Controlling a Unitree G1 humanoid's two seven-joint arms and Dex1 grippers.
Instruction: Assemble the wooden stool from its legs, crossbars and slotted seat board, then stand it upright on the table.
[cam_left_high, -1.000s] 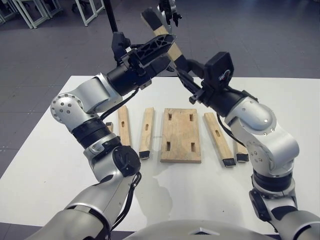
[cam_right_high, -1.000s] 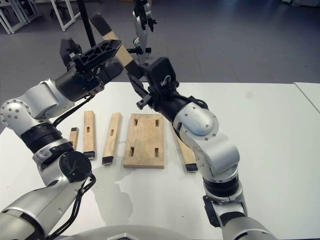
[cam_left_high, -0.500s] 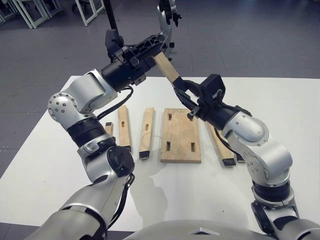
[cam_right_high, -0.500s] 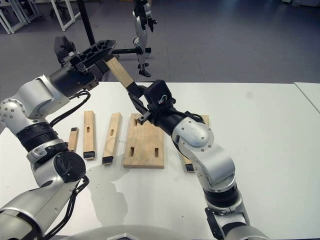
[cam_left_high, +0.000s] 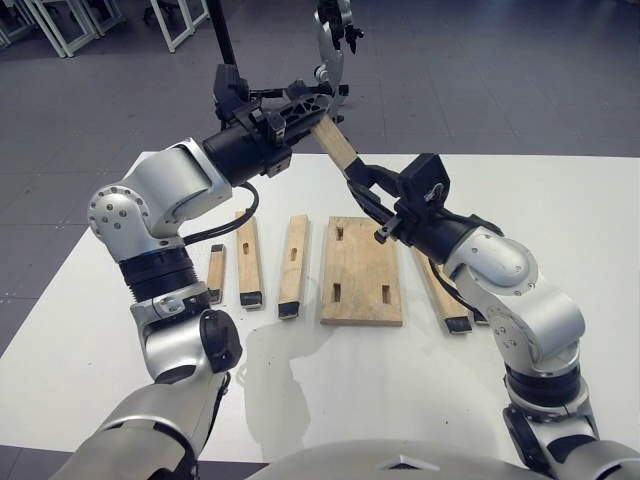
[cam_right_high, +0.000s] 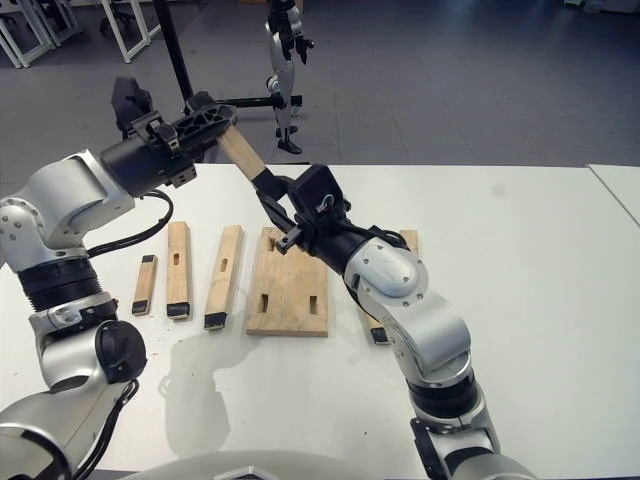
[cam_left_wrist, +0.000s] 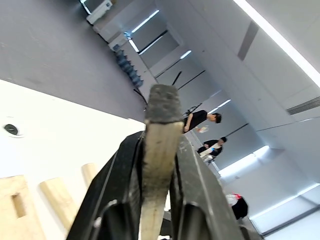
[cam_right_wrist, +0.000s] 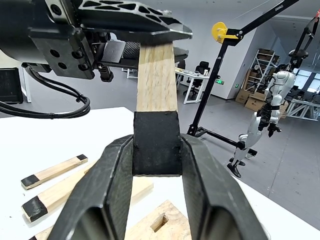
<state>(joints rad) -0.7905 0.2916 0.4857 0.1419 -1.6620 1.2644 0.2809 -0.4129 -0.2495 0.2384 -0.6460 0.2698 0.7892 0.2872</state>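
Pinching one crossbar (cam_left_high: 337, 148): left fingers (cam_left_wrist: 115, 192), right fingers (cam_right_wrist: 109, 181)

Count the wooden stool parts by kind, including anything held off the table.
Seat board: 1
Legs: 4, all lying flat
Crossbars: 2, one at far left, one held aloft
Total: 7
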